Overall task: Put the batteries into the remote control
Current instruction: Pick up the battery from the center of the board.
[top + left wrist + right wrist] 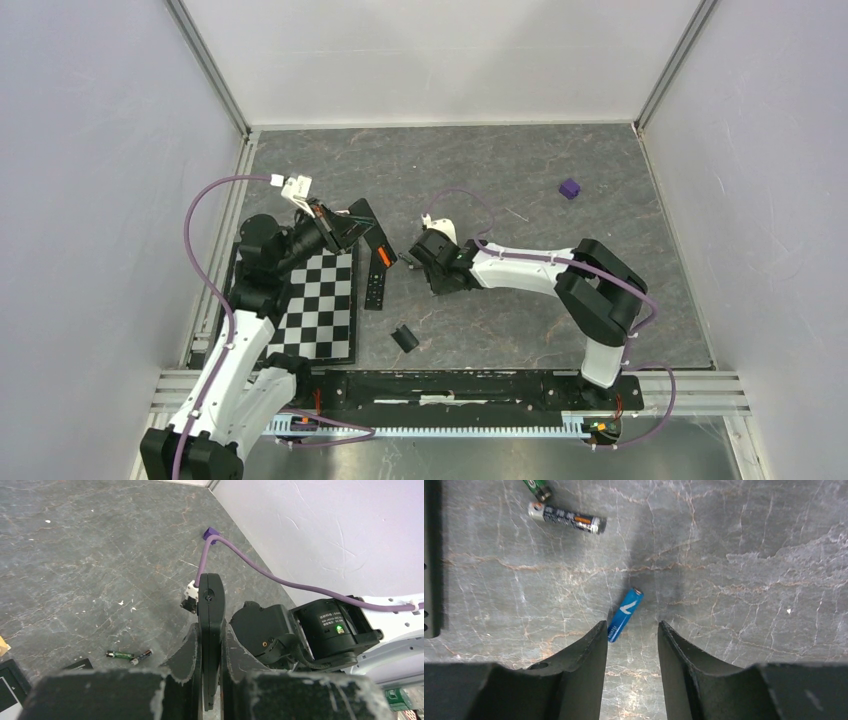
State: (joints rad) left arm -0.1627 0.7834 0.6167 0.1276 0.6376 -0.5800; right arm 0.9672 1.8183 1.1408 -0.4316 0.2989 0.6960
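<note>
- Remote control (210, 595): pinched edge-on in the left gripper (211, 647), fingers closed tight on it, held up off the table right next to the right arm's wrist.
- Orange battery (384, 256): showing on the near end of that held remote in the top view. Can't tell if it's fully seated.
- Blue battery (626, 612): lying flat and slanted on the grey marbled table (749, 580), near end right at one fingertip of the right gripper. Touching or just beside, can't tell.
- Right gripper (632, 627): down low over the blue cell, fingers partway apart, nothing clamped, bare table showing through the gap.
- Two spare cells further out on the table, a black-and-silver battery (566, 518) and a green battery (538, 487), close to each other and well apart from the blue one.
- Second black remote (375, 290): flat on the table just below the held one, beside the checkerboard mat (320, 310).
- Small black cover (404, 338): loose on the table, nearer the arm bases.
- Purple cube (569, 188): way off on the far right side.
</note>
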